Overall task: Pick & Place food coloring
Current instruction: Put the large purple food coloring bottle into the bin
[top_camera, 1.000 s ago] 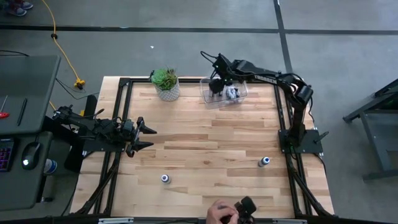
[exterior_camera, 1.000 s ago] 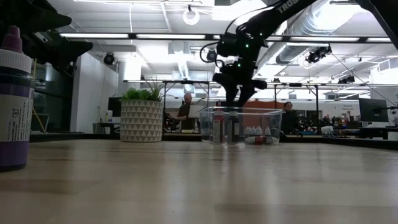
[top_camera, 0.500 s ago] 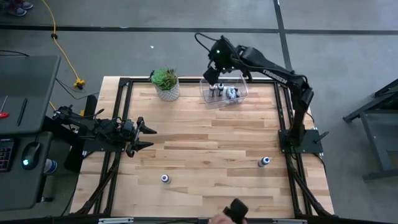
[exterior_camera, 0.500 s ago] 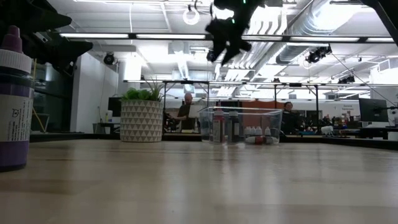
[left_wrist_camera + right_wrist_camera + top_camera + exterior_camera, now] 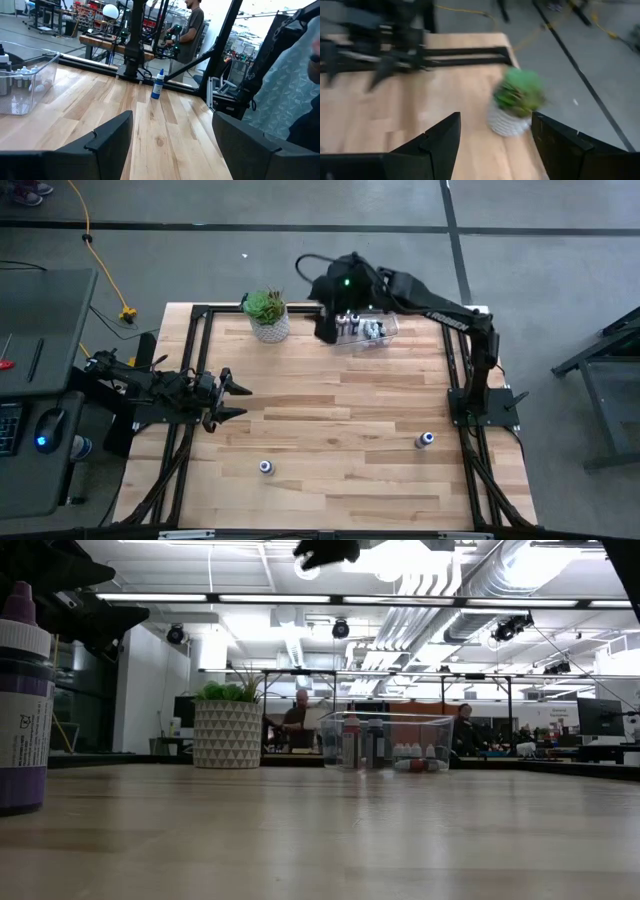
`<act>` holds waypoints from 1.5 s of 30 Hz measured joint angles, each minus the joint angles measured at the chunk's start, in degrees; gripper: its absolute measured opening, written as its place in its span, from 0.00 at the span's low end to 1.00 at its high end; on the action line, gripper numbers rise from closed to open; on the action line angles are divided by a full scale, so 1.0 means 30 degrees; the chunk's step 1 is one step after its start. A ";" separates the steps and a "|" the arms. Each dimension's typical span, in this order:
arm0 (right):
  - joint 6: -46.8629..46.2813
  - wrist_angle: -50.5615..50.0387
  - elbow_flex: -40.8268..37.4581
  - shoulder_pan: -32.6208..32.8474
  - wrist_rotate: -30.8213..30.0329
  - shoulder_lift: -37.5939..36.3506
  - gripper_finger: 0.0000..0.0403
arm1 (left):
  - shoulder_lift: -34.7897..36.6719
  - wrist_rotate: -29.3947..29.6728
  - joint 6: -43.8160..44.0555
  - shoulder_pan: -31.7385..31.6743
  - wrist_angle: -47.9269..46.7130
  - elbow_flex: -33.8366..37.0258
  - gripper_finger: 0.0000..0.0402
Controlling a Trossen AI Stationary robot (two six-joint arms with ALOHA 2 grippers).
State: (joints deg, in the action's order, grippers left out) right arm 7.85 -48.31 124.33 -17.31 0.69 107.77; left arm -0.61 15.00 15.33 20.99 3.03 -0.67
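Observation:
Several small food coloring bottles point(image 5: 362, 328) stand and lie inside a clear bin point(image 5: 388, 332) at the table's far edge. Two more blue-topped bottles stand upright on the wood, one near the left point(image 5: 265, 468) and one near the right point(image 5: 426, 440). High above the bin's left end my right gripper point(image 5: 323, 325) hangs open and empty, pointing toward the potted plant point(image 5: 517, 102). At the left edge my left gripper point(image 5: 243, 400) rests open and level, nothing between its fingers.
The plant point(image 5: 267, 314) stands left of the bin point(image 5: 385, 743). A large purple-topped bottle point(image 5: 22, 700) looms close to the low camera. The black frame rail point(image 5: 205, 380) rims the table. Bare wood lies across the middle point(image 5: 340, 410).
My right gripper has risen out of the bin, high above the table, swung toward the table's left and the plant, and tipped up from pointing nearly straight down to pointing outward. It carries nothing. A person's hand at the near edge has gone out of view.

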 joint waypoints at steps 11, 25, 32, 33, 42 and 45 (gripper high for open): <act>0.0406 0.0051 0.0059 0.4645 0.0409 0.0000 0.58 | -0.0004 0.0000 0.0000 0.0007 0.0000 0.0000 0.68; -0.3549 -0.1321 0.0008 0.9701 0.1610 0.1432 0.58 | 0.0002 0.0000 0.0000 0.0003 0.0000 0.0000 0.68; -0.4154 0.0095 0.0008 1.0294 0.2981 0.2951 0.58 | 0.0002 0.0000 0.0000 0.0000 0.0000 0.0000 0.68; -0.4218 0.0557 0.0090 1.0374 0.3140 0.3144 0.58 | 0.0001 0.0000 0.0000 0.0003 0.0000 0.0000 0.68; -0.3763 0.1794 0.3473 1.0895 0.2946 0.6733 0.58 | -0.0001 0.0000 0.0000 0.0004 -0.0003 0.0000 0.68; -0.3586 0.3578 0.2389 1.0921 0.2896 0.7173 0.58 | -0.0005 0.0000 0.0000 0.0007 0.0000 0.0000 0.68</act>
State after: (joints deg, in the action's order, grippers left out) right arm -2.90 -37.58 131.50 15.45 9.38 129.29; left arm -0.62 15.00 15.33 21.02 3.03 -0.67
